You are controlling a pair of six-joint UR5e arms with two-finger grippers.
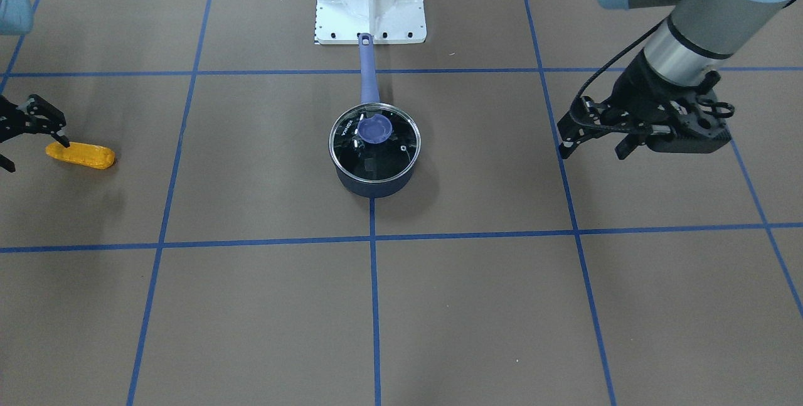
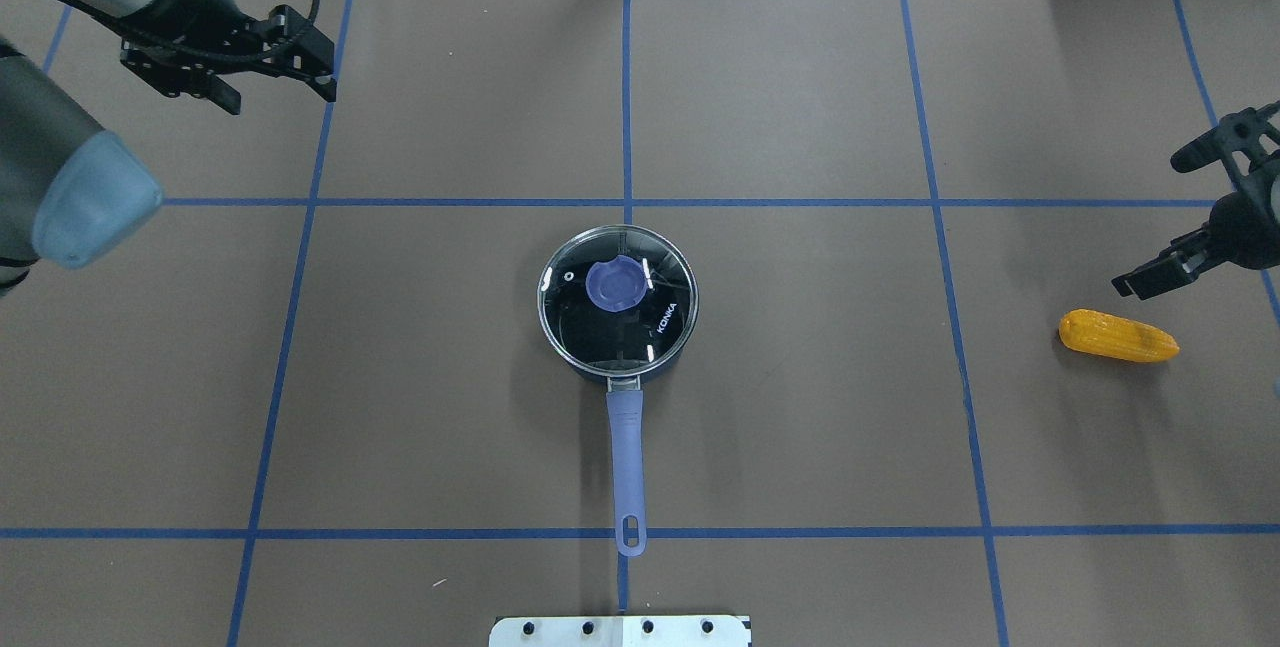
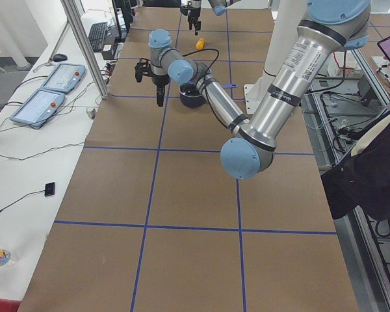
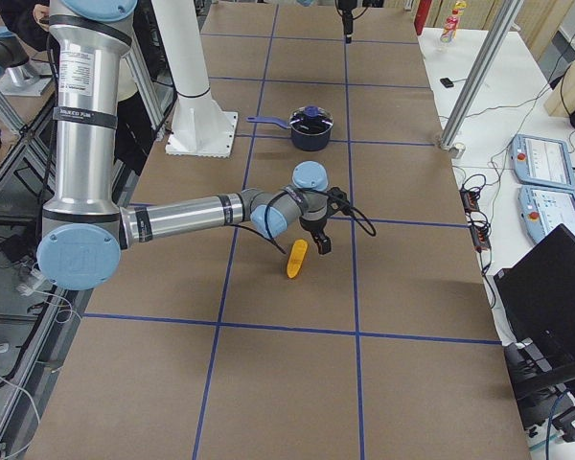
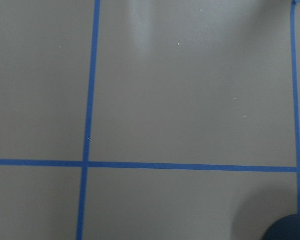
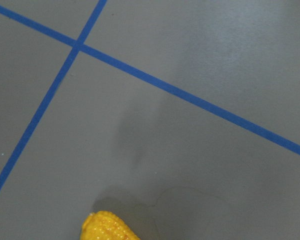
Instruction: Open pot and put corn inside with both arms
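Overhead exterior — navy pot [image 2: 626, 447], glass lid [image 2: 617, 315] on.

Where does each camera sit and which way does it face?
Front: across table, facing robot; left gripper at view right.
Overhead: behind robot, looking down; right gripper near corn.
Left side: table end; left arm near.
Right side: other end; right arm near.
Left wrist: table; robot unseen.
Right wrist: corn tip; robot unseen.
Shared: fixed views all show pot.
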